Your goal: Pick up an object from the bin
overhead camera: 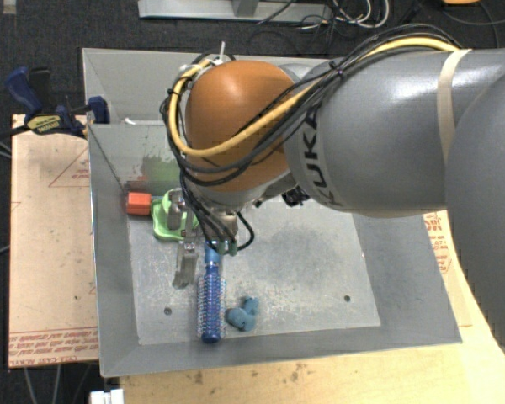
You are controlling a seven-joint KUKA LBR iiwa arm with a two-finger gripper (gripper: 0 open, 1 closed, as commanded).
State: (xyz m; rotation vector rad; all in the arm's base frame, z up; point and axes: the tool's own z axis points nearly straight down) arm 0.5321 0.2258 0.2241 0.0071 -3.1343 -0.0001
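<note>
Arm [387, 133], grey, orange-capped wrist: reaches down into the left half of bin [320, 284]. Gripper [198, 263]: set low at the handle end of blue bristle brush [210, 305], probably to take it from above; clenched or released, cannot tell. Brush lies lengthwise near the front wall. Green piece [164, 215], orange block [138, 202], blue lump [243, 313]: loose nearby.

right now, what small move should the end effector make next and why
Probably a straight descent: the end effector hangs over the upper end of the blue bristly brush, with the green plastic piece close beside it, so sideways travel risks a bump.
</note>
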